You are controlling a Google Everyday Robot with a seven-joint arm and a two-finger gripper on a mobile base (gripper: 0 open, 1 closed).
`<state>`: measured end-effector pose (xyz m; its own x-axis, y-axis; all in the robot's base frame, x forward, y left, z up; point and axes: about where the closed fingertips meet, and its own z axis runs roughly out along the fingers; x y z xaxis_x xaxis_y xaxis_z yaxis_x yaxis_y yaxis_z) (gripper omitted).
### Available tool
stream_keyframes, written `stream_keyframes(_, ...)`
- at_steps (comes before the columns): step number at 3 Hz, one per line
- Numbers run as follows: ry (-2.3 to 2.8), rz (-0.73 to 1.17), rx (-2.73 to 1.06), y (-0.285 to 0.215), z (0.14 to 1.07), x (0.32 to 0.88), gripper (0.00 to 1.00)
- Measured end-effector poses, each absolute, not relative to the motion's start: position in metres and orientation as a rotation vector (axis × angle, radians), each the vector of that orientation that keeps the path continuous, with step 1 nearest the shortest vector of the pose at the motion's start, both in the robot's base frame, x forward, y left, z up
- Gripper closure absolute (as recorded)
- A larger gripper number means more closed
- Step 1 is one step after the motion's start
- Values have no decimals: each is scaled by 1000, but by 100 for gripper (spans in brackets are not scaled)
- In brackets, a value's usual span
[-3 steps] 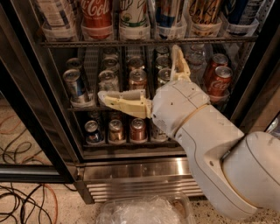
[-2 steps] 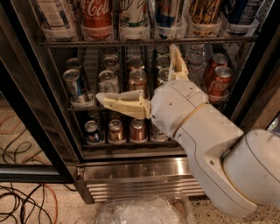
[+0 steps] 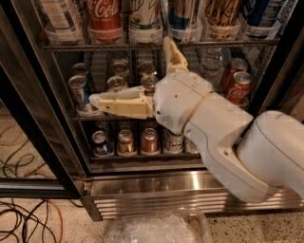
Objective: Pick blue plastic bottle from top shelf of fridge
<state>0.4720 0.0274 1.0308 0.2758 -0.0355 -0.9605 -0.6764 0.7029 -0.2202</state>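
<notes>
Below the top shelf [image 3: 118,47], the gripper [image 3: 130,71] hangs, fingers spread wide, seemingly readied for the blue plastic bottle [image 3: 59,13] at eleven o'clock.

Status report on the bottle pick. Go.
Gripper open, empty, in front of the cans, below the top shelf. Blue plastic bottle far left on it, untouched. Coca-Cola can close beside it.
</notes>
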Motion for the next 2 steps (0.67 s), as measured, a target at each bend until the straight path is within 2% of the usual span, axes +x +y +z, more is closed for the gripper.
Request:
stream_keyframes(1, 1203, 558, -769, 43, 1040, 475, 0)
stream_keyframes(2, 1203, 558, -769, 43, 1040, 475, 0)
